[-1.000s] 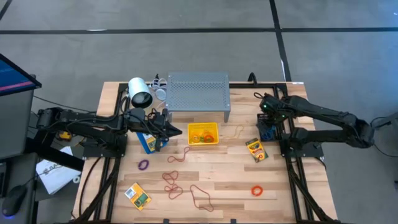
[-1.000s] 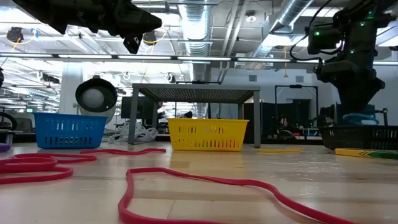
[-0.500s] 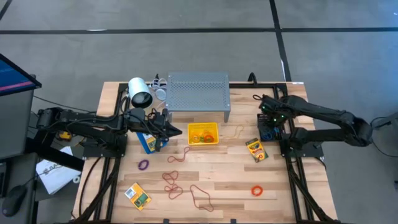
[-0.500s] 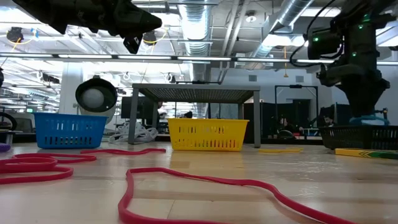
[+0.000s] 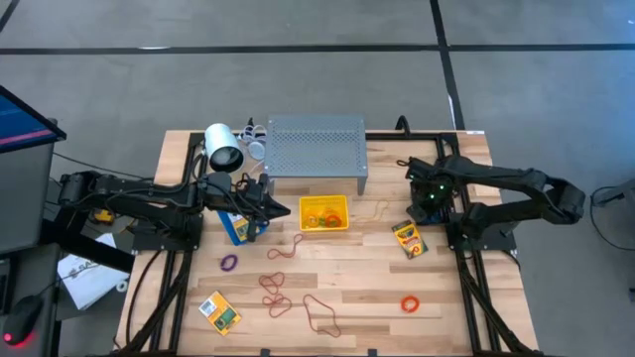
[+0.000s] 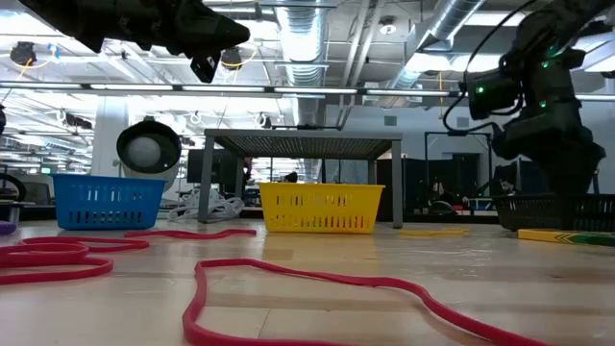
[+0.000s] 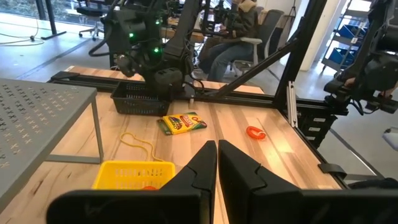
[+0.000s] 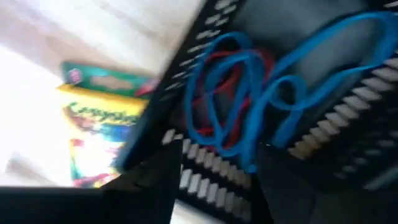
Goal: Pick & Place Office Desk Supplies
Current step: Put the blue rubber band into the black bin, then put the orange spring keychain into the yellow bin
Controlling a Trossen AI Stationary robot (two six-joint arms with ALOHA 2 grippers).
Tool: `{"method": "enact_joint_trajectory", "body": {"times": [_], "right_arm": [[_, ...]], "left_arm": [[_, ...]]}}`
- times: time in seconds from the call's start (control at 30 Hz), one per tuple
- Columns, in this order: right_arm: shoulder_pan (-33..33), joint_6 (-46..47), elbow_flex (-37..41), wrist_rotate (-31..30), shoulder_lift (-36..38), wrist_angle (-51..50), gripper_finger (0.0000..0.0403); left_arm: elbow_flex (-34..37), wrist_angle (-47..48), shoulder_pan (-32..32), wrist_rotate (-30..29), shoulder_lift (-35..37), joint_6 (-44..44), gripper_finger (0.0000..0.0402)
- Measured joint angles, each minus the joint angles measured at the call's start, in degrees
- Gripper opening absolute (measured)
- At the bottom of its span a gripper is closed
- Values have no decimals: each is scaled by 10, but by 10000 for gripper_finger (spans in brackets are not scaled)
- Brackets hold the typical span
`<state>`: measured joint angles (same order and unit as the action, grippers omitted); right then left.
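Note:
My right gripper (image 8: pixel 217 186) points down, open, over the black bin (image 5: pixel 429 210) at the table's right, which holds blue rubber bands (image 8: pixel 273 81) and red ones (image 8: pixel 227 93). A crayon box (image 5: pixel 407 238) lies flat just near of that bin, and another (image 5: pixel 220 310) lies at the near left. Loose bands lie on the wood: purple (image 5: pixel 229 263), red (image 5: pixel 276 288), brown (image 5: pixel 319 315) and orange (image 5: pixel 410 302). My left gripper (image 7: pixel 216 168) hangs shut and empty in the air beside the yellow bin (image 5: pixel 324 213). My right gripper has its open fingers (image 8: pixel 155 180) at the black bin's near wall (image 8: pixel 205 168), above the blue bands. Whether they touch the bin or a band, I cannot tell.
A grey perforated shelf (image 5: pixel 316 147) stands at the far middle, with a white lamp-like object (image 5: pixel 224 149) to its left. A blue bin (image 5: pixel 236 226) sits under my left arm. A thin yellow loop (image 5: pixel 372 211) lies between the yellow and black bins.
My right gripper has gone down toward the black bin and tipped steeper, staying open. In the low view it now covers the blue bands that showed above the bin's rim.

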<state>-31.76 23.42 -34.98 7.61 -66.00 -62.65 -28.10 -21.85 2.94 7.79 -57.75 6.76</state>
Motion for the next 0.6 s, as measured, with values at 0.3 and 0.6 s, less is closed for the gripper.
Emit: {"method": "enact_joint_trajectory", "body": {"times": [0.3,0.6], "right_arm": [[1,2,-25,-30,-11,10,216],[1,-12,-75,-34,26,-36,164]], "left_arm": [[0,0,0,0,0,2,11],[0,0,0,0,0,2,11]]}}
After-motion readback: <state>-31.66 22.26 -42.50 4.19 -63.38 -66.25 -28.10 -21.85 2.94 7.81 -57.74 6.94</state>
